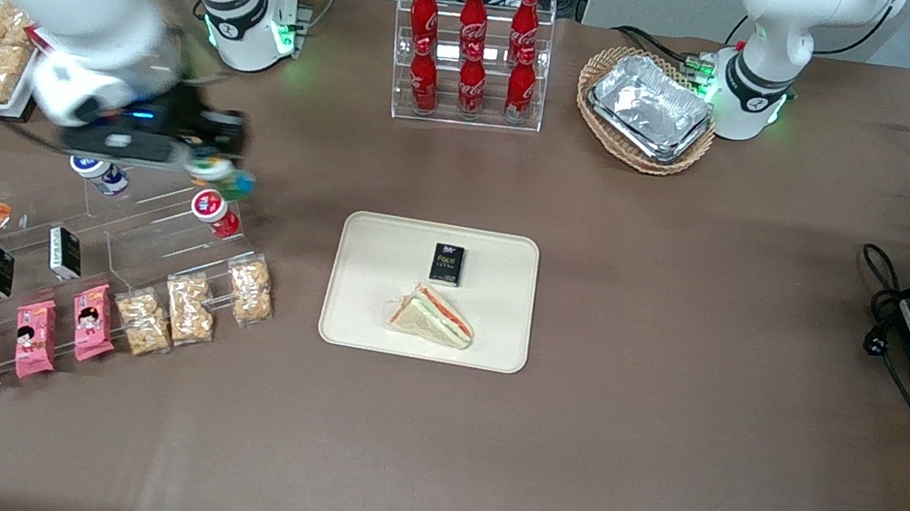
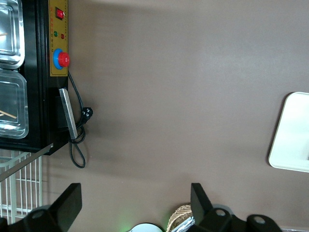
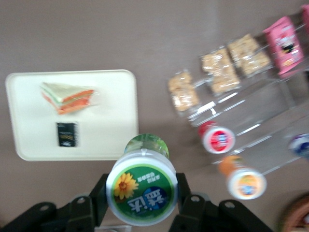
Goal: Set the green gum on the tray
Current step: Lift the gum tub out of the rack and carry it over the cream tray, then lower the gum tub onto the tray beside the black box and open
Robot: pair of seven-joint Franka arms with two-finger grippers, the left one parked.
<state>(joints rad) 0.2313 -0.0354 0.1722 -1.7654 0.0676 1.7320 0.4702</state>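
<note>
My right gripper (image 1: 210, 167) is shut on the green gum (image 1: 208, 171), a small round canister with a white rim and a green-and-yellow lid (image 3: 141, 186). It holds the gum in the air over the clear display rack (image 1: 141, 228), high above the red canister (image 1: 215, 211). In the wrist view the fingers (image 3: 101, 192) press both sides of the gum's body. The cream tray (image 1: 376, 279) lies flat mid-table, toward the parked arm's end from the gripper. It carries a wrapped sandwich (image 1: 433, 315) and a small black box (image 1: 447, 263). The tray (image 3: 111, 125) also shows in the wrist view, up and to the left of the held gum.
On the rack stand a red canister (image 3: 217, 138), an orange canister (image 3: 245, 180) and a blue one (image 1: 99, 174), with black boxes, cracker packs (image 1: 188, 307) and pink packs (image 1: 33, 336) nearer the camera. Cola bottles (image 1: 470, 52) and a foil-tray basket (image 1: 647, 110) stand farther back.
</note>
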